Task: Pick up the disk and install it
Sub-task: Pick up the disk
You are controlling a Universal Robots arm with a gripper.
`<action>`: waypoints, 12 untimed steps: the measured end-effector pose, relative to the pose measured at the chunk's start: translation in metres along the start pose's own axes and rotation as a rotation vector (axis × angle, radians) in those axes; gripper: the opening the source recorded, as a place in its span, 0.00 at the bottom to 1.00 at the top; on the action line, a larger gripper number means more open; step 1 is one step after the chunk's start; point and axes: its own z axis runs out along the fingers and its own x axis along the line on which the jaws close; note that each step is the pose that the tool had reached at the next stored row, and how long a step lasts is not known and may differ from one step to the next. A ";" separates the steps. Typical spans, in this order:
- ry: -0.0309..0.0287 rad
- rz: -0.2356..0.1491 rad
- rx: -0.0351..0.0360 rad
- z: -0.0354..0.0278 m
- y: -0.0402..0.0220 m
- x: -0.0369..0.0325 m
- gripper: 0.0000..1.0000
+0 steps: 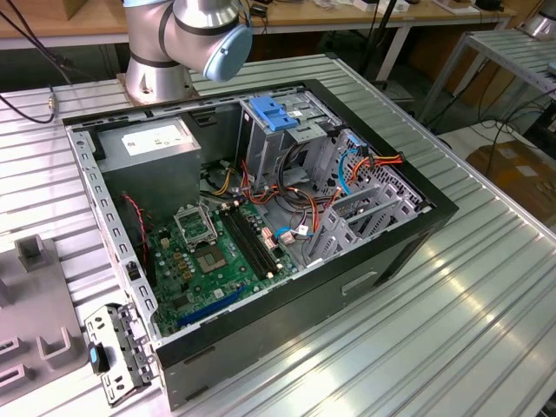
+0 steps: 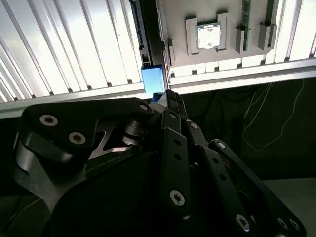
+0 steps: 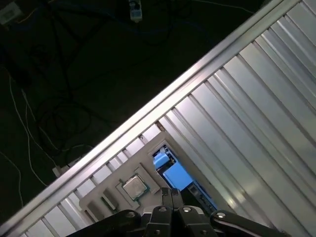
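The disk (image 1: 117,352) lies on the ribbed metal table outside the open computer case (image 1: 261,217), out of the exterior view. It is a blue and black piece. In both wrist views the disk shows as a blue patch (image 2: 152,79) (image 3: 170,172) beside a grey fixture plate. My gripper (image 2: 168,96) (image 3: 171,193) hangs well above it, black fingers drawn together to a point, nothing between them. The arm's base and a joint (image 1: 200,35) stand behind the case.
Inside the case are a grey power supply with a white sticker (image 1: 152,143), a light-blue ribbed bracket (image 1: 271,113), the green motherboard (image 1: 217,252), loose cables and a metal drive cage (image 1: 365,217). The grey fixture plate (image 1: 35,304) holds a processor chip (image 2: 208,35). The table's edge (image 3: 163,106) drops to a dark floor with cables.
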 end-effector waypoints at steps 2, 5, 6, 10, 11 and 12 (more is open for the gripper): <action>0.0014 -0.051 0.0021 0.0002 0.0000 0.0000 0.11; 0.0020 -0.092 0.0044 0.0004 0.0000 0.0000 0.11; 0.0024 -0.114 0.0054 0.0004 0.0000 0.0000 0.11; 0.0042 -0.186 0.0083 0.0006 0.0000 0.0000 0.11; 0.0049 -0.205 0.0088 0.0005 0.0000 0.0000 0.11; 0.0054 -0.220 0.0092 0.0006 0.0000 0.0000 0.11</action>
